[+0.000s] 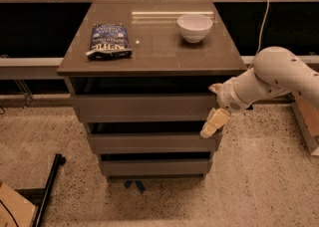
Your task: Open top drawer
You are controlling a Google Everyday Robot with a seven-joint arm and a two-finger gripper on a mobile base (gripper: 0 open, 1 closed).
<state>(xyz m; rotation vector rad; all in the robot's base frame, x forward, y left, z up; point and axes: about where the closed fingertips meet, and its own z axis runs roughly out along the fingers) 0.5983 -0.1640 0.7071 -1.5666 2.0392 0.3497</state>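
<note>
The top drawer (144, 107) is the wide grey-brown flat front just under the cabinet top, with a dark gap above it. It looks pushed in. My gripper (214, 105) is at the right end of that front, reaching in from the right on a white arm (274, 79). Its fingers stand apart: one cream finger (215, 121) points down-left over the drawer's lower right corner, and the other tip (215, 88) shows near the upper right corner. It holds nothing.
On the cabinet top (159, 52) lie a dark blue snack bag (109, 41) at the left and a white bowl (194, 26) at the right. Two shorter drawers (149, 144) sit below. A black pole (47, 191) lies on the floor at left.
</note>
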